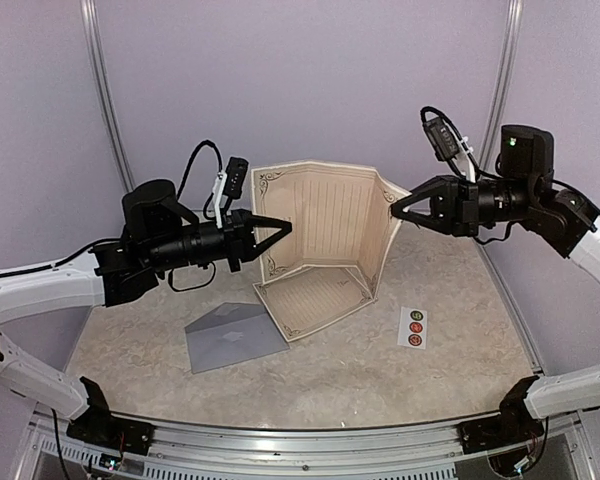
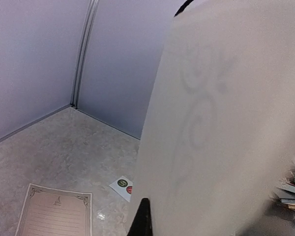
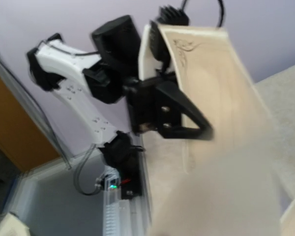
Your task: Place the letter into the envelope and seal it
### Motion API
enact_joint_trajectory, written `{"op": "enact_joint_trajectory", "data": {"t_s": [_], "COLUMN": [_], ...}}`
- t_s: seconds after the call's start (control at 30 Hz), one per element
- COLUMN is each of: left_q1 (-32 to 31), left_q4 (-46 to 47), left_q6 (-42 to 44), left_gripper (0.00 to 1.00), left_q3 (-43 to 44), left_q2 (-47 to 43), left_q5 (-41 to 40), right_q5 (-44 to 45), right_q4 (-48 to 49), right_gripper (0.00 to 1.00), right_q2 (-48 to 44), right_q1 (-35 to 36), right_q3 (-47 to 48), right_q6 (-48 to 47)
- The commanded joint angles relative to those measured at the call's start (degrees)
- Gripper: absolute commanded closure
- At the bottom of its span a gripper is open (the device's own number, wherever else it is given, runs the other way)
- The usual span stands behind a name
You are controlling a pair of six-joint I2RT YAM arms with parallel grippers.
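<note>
Holding the letter [image 1: 325,215] up by one side, left gripper [image 1: 283,228] is pinched tight on its edge & right gripper is letting go, w/ the envelope [image 1: 235,335] flat on the table [image 1: 460,335] just beside it.

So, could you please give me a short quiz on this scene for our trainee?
1. True or false: the envelope lies flat on the table.
2. The letter is gripped by: A) one tool only B) both the left tool and the right tool C) neither.
3. How many round stickers show on the strip?
Key: 1 true; 2 A; 3 three.
</note>
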Motion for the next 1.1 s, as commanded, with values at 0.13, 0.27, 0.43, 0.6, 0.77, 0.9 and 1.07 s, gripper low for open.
{"op": "enact_joint_trajectory", "data": {"t_s": [0.13, 0.27, 0.43, 0.6, 0.77, 0.9, 1.07], "left_q1": [-0.56, -0.57, -0.63, -0.6, -0.64, -0.8, -0.99], "left_q4": [3.92, 4.04, 2.2, 0.86, -0.42, -0.89, -1.24], "left_q6": [-4.44, -3.65, -1.65, -0.55, 0.05, -0.34, -2.33], "left_gripper": [1.0, 1.0, 1.0, 1.0, 1.0, 1.0, 1.0], "left_q3": [-3.12, -4.86, -5.6, -5.57, -4.72, -4.0, -2.78], "left_q2": [0.13, -0.43, -2.41, -4.16, -4.87, -4.98, -4.09], "left_q5": [-1.84, 0.99, 2.06, 3.3, 4.1, 3.66, 1.61], "right_q5": [13.76, 23.98, 27.06, 30.6, 29.25, 17.25, 4.87], "right_q4": [12.91, 15.79, 22.15, 22.61, 22.52, 26.71, 25.24], "right_gripper": [0.27, 0.15, 0.07, 0.05, 0.04, 0.05, 0.03], "right_q2": [-0.77, -1.59, -5.42, -8.95, -8.23, -4.79, -1.81], "right_q1": [-0.45, -2.11, -6.37, -13.47, -17.52, -17.09, -9.49], "right_q3": [-7.7, -10.26, -14.9, -20.33, -24.17, -25.11, -22.73], "right_q6": [6.67, 10.12, 14.72, 20.44, 21.71, 18.78, 9.8]}}
